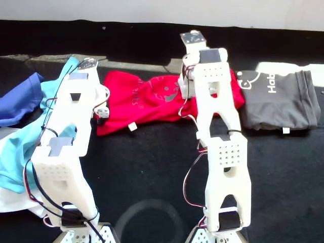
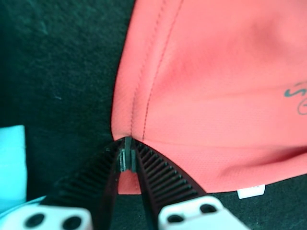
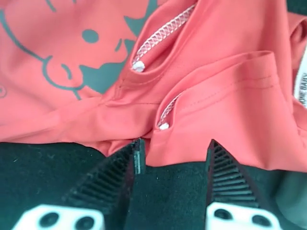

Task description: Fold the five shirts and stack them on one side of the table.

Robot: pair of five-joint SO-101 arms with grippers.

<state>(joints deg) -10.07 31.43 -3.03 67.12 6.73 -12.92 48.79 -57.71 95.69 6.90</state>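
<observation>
Tabletop (image 1: 152, 167) of black cloth, white wall (image 1: 126, 9) behind, left fingers (image 2: 158, 172) pinching red shirt (image 2: 216, 96) hem, right fingers (image 3: 228, 172) wide apart.

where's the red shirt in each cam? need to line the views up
High view: red shirt lying across the middle, left of the dark grey shirt.
Left wrist view: the shirt's corner pinched in the shut left gripper.
Right wrist view: its hemmed edge just ahead of the open right gripper.
Shared landmark: its grey print.
</observation>
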